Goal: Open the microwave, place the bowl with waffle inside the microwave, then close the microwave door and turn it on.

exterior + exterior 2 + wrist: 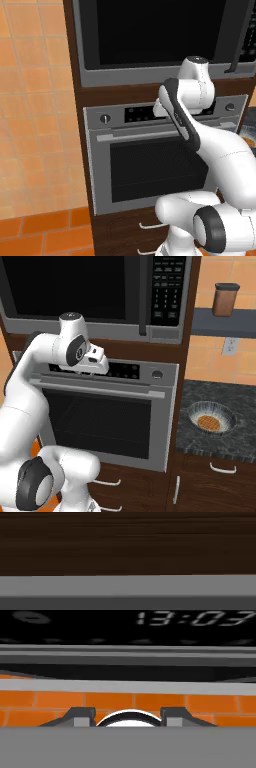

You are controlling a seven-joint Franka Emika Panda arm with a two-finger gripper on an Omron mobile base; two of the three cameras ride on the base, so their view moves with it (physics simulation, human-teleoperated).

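End effector (97, 365), its opening not discernible, hovers before the silver oven's display (107, 370), below the shut black-glass microwave door (70, 286); this rigid hinged panel likely swings stiffly and is best taken by its black vertical bar handle (142, 296).

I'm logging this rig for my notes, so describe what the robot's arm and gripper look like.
The arm is glossy white with rounded, bulbous links and dark grey to black bands and round caps at the joints. The white hand block is boxy. In the hand view the gripper shows two small dark grey fingertips. No cables are visible.
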